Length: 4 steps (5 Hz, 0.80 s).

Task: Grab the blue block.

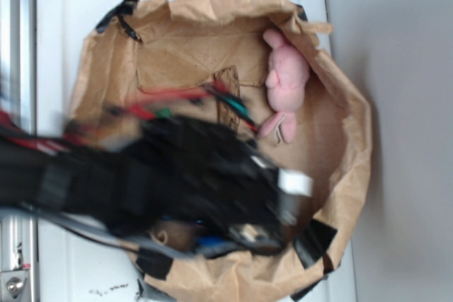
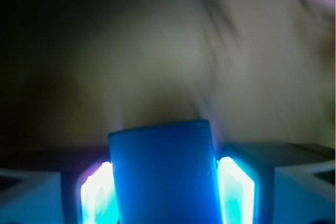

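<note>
Exterior view: the blurred black gripper (image 1: 265, 206) hangs inside the brown paper bag (image 1: 340, 139), toward its lower part, with a pink plush toy (image 1: 285, 83) above it. No writing is readable. Wrist view: the blue block (image 2: 165, 174) stands clamped between both glowing fingers (image 2: 236, 192).

My blurred black jointed arm (image 1: 141, 175) is bulky and boxy, with red, green and dark cables (image 1: 212, 100) looping off its upper side and a small white rectangular patch (image 1: 294, 182) near its tip. My 2 pale finger pads (image 2: 97, 195) glow blue-white at their inner faces.
</note>
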Available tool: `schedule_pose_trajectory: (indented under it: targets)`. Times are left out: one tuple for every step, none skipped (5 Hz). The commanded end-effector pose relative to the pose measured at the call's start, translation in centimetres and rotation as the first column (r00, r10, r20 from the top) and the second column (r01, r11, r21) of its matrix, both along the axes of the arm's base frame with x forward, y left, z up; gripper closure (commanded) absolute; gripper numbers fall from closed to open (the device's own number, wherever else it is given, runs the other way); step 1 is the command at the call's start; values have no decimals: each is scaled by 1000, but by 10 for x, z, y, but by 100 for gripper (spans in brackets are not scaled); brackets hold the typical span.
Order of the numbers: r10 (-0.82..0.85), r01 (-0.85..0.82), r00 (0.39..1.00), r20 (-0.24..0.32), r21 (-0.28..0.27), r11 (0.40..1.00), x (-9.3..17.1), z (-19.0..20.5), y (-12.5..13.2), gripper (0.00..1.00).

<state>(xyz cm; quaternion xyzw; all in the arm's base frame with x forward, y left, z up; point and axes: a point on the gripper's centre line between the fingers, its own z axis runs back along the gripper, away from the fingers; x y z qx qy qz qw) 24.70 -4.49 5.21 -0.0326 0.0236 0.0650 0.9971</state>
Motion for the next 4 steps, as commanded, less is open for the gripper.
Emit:
schedule_pose_trajectory:
  targets:
    - [50, -45, 990, 136, -37, 998, 10, 86, 40, 100]
    - [121, -121, 984, 131, -6, 993, 36, 110, 55, 100]
    - [149, -179, 958, 244, 106, 978, 45, 119, 55, 100]
    - [132, -176, 953, 273, 143, 974, 51, 111, 50, 100]
